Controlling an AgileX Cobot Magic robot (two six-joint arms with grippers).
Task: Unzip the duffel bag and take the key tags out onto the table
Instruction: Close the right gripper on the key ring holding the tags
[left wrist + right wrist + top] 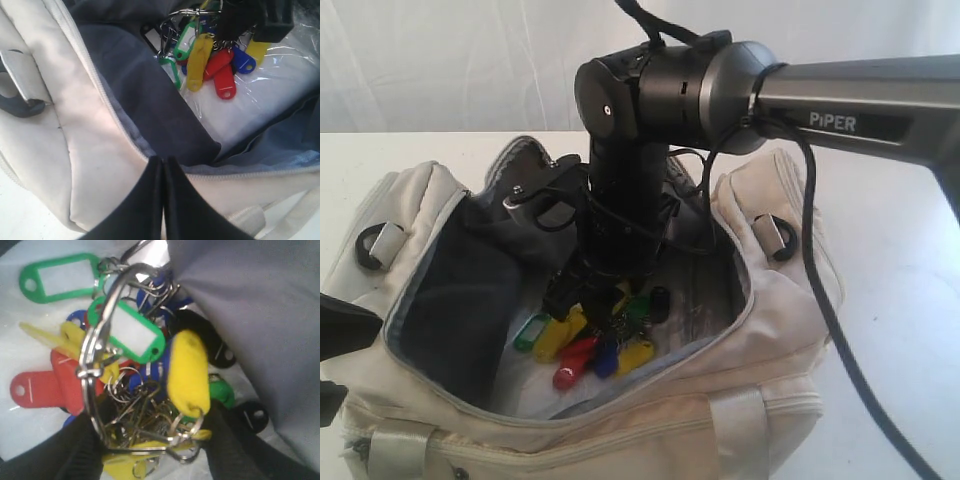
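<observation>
The cream duffel bag (760, 400) lies unzipped on the white table (900, 300), its dark lining showing. The key tags (582, 350), red, blue, green, yellow and black on metal rings, lie bunched on the bag's floor. My right gripper (595, 295) reaches down into the opening. Its fingers are on both sides of the key tags (130, 335), and my right gripper (152, 435) is half open around the bunch. My left gripper (162, 160) is shut and empty, hovering over the duffel bag's (100, 165) near rim, apart from the key tags (220, 70).
The right arm (840, 110) spans the upper right, and its black cable (830, 330) hangs down past the bag's right end. Black D-rings (775, 240) sit at both bag ends. Crinkled clear plastic (280, 75) covers the bag's floor under the tags.
</observation>
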